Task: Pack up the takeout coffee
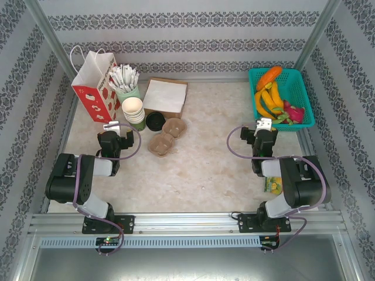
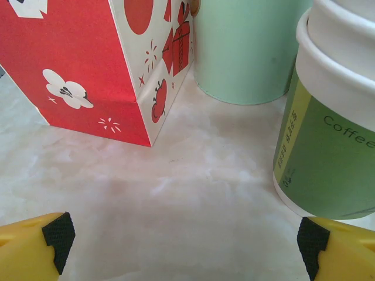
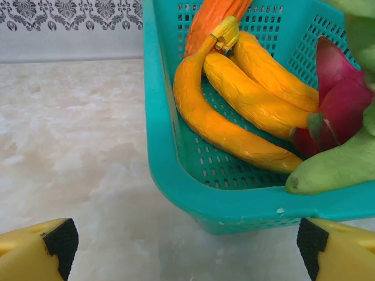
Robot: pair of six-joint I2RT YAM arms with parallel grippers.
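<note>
From above: the black-lidded coffee cup (image 1: 155,121) sits left of centre, just beside the cup stack (image 1: 133,110). It is likely light and squashy, so hold its sides gently.

Left wrist: the left gripper (image 2: 187,249) is wide apart, facing a red bag (image 2: 88,64).

Right wrist: the right gripper (image 3: 187,249) is wide apart, facing a basket (image 3: 176,193).

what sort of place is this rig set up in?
Likely a lab cell staged as a takeout counter: aluminium frame, wallpaper panels, stacked paper cups, pulp carriers and a gift bag.
</note>
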